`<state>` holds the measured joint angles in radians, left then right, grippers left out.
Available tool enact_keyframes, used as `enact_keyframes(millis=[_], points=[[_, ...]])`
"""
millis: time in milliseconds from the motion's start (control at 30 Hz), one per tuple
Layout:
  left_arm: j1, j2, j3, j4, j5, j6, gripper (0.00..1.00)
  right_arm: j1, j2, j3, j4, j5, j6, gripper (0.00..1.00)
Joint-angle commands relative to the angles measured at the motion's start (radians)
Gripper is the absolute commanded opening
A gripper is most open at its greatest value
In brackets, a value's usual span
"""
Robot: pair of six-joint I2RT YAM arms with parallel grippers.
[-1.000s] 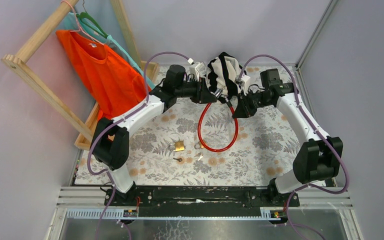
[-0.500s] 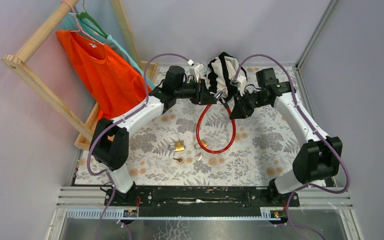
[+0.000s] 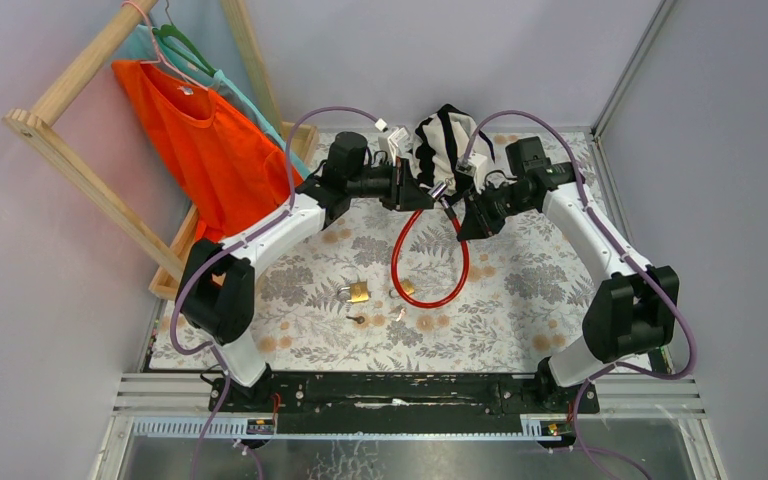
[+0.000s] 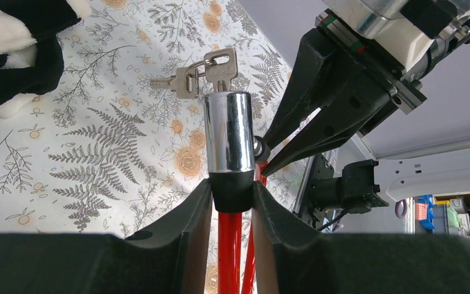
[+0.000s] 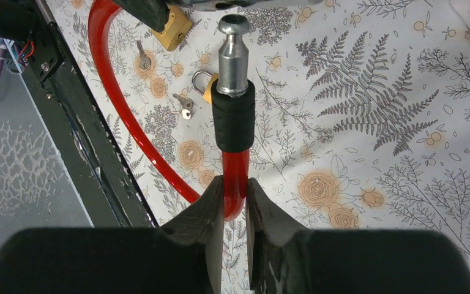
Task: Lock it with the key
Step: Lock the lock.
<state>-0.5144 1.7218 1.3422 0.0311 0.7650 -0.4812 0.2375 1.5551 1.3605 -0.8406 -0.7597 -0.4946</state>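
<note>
A red cable lock [image 3: 430, 270] hangs in a loop between my two grippers above the floral table. My left gripper [image 4: 232, 193] is shut on the black collar below the chrome lock barrel [image 4: 229, 131]; a key with a second key on a ring [image 4: 217, 67] sticks out of the barrel's far end. My right gripper [image 5: 235, 196] is shut on the red cable just under the black sleeve of the steel pin end [image 5: 233, 52]. The pin tip sits next to the barrel's side in the left wrist view, a small gap apart.
A black-and-white cloth [image 3: 450, 140] lies at the table's back. Two brass padlocks [image 3: 358, 291] [image 3: 405, 287] and loose small keys [image 3: 360, 320] lie mid-table. A wooden rack with an orange garment [image 3: 200, 140] stands at the left. The black front rail [image 5: 73, 122] runs along the table's front edge.
Both grippers have drawn a little closer together, bringing the pin end toward the lock barrel. The red loop has narrowed and shifted slightly left.
</note>
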Motion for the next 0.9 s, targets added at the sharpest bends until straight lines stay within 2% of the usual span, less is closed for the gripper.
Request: enact_keyframes(millis=[0,867], points=[[0.003,-0.037,-0.007,0.097,0.025,-0.014,0.0,0.023,-0.004,0.049,0.0,-0.026,0.018,0.0],[-0.027,-0.037,-0.024,0.1,0.053,0.011,0.0,0.034,0.014,0.06,0.007,0.031,0.033,0.0]])
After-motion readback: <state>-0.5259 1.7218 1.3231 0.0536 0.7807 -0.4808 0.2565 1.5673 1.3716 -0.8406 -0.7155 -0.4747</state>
